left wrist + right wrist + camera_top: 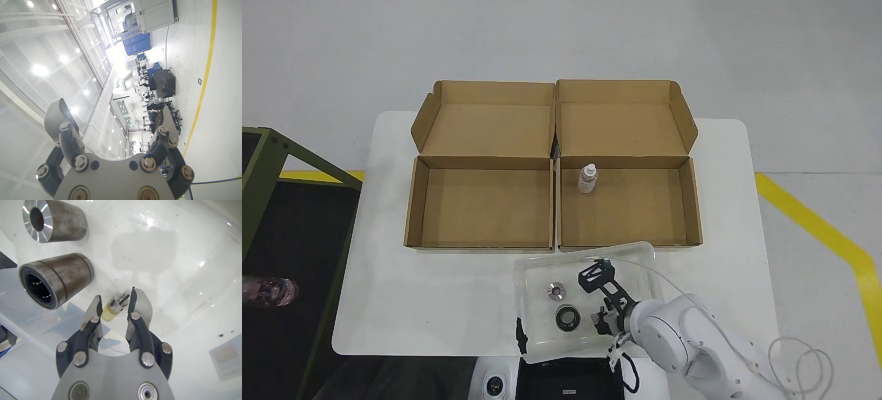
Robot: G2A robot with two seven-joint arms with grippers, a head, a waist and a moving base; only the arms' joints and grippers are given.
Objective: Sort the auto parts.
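The white table took up most of what I could see. Two open cardboard boxes sat on it side by side, touching, with their lids folded back. The left box had a bare floor. The right box held one small white bottle, standing upright near the wall it shared with its neighbour.

In front of the boxes, at the robot's edge of the table, lay a clear plastic tray with the loose parts in it. The right gripper was down inside the tray. Its jaws stood apart, one on each side of the smallest part, and I could not tell whether either pad touched it. The left gripper pointed up towards the hall ceiling, its jaws spread wide with nothing between them.

The big metal cylinder, grooved and dark inside, stood on end just beside the right gripper. The small metal cylinder stood a little beyond it. The little threaded stud, with a cream cap on one end, lay between the jaws.
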